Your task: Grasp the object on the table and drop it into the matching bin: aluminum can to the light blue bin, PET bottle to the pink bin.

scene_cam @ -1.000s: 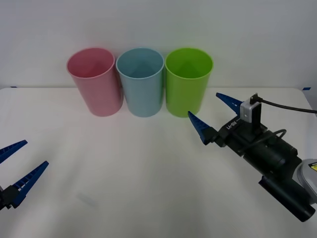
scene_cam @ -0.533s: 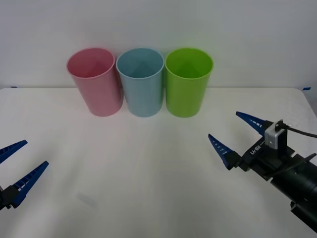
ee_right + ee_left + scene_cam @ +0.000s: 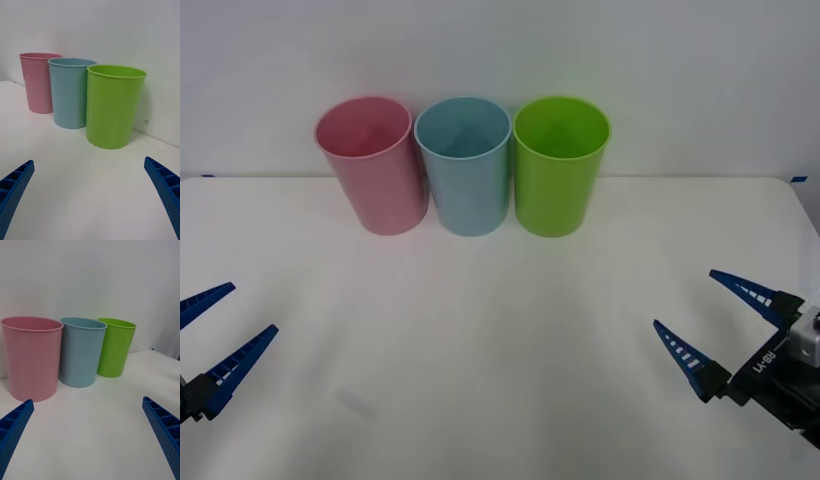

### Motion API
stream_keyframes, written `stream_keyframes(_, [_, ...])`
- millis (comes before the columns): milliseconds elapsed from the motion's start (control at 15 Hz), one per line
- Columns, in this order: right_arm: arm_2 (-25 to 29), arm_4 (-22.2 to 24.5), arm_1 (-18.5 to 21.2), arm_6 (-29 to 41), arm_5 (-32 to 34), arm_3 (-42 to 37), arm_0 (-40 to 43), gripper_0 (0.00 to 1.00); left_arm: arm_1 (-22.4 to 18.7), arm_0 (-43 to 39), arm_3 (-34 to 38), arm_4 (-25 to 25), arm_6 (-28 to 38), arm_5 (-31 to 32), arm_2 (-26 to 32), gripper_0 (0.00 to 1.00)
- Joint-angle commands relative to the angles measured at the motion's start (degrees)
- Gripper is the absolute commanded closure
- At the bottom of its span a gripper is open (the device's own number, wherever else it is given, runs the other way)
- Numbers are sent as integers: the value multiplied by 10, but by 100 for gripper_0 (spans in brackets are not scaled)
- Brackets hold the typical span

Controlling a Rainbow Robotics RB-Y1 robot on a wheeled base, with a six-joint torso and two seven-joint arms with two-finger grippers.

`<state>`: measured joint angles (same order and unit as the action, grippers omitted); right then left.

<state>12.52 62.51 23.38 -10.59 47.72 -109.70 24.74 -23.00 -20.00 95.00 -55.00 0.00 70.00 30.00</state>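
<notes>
The light blue bin (image 3: 465,170) stands at the back of the white table (image 3: 480,340), between the pink bin (image 3: 372,170) and a lime green bin (image 3: 558,170). The aluminum can and the PET bottle are out of view. My right gripper (image 3: 684,298) hovers open and empty over the table's front right, well in front of the green bin. My left gripper (image 3: 253,307) stays open and empty at the front left. The right wrist view has my right gripper (image 3: 88,160) facing the green bin (image 3: 114,107). The left wrist view has my left gripper (image 3: 87,399) facing the pink bin (image 3: 32,356) and blue bin (image 3: 80,350).
The three bins stand in a tight row near the table's back edge, against a plain white wall. A faint grey smudge (image 3: 358,402) marks the tabletop at the front left.
My right arm has drawn back from beside the green bin toward the front right of the table, its fingers open throughout. The left arm has not moved.
</notes>
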Motion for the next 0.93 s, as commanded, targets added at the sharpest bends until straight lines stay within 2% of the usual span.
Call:
stream_keyframes(67, [41,-10,-21,-3,52,5,25,0,0,0,0,0,0,0,0,0])
stream_keyframes(333, [70,-27,-32,-10,94,27,49,0,0,0,0,0,0,0,0,0])
stream_keyframes(533, [77,-43,-32,-10,108,27,74,0,0,0,0,0,0,0,0,0])
stream_keyframes(933, [79,-45,-32,-11,116,28,83,0,0,0,0,0,0,0,0,0])
